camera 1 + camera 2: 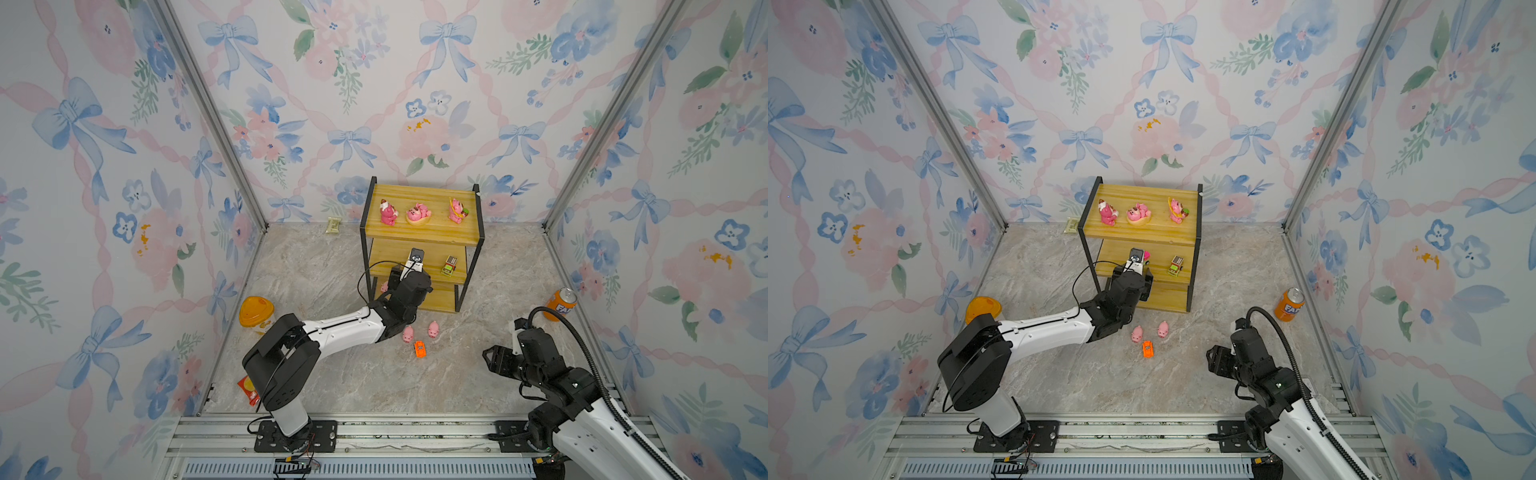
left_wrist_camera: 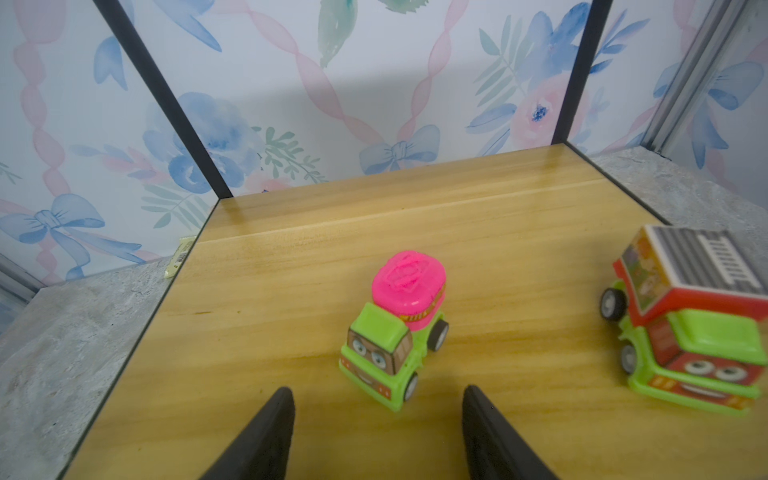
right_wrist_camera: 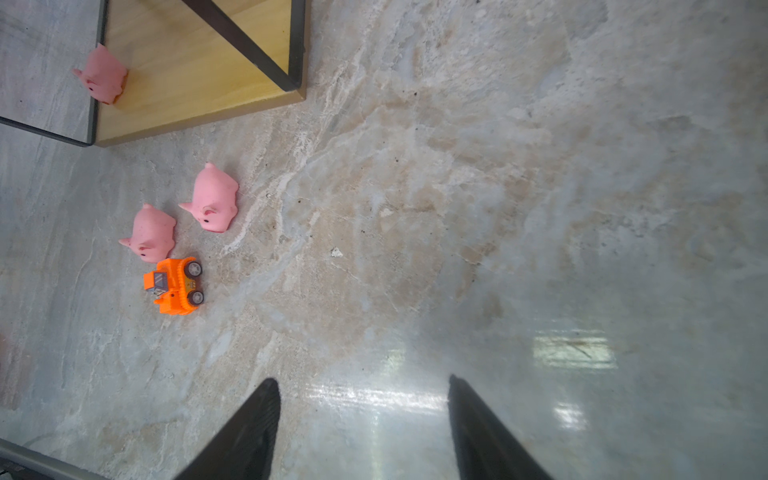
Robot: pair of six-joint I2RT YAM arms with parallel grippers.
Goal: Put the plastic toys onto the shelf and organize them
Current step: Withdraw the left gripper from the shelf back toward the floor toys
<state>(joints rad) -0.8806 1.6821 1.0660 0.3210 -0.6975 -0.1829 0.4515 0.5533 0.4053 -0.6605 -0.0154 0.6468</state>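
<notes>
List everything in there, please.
shelf: one, yellow and black, back wall
bear figurines: three, dark pink, top board
pink-green car: one, middle board
red-green car: one, middle board
pigs: three, pale pink, two on floor, one bottom board
orange car: one, floor by pigs
soda can: one, orange, floor right
tub: one, orange lid, floor left
snack packet: one, red, floor left
left gripper: one, black, open, over middle board
right gripper: one, black, open, over floor

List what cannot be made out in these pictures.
Pink-and-green plastic toy truck: in both top views, nearly all behind the left arm.
Pale pink rubber pig on the yellow wooden shelf's bottom board: in a top view, only a sliver past that arm.
Red-and-green toy truck: left wrist view, blurred, cut off by the frame edge.
</notes>
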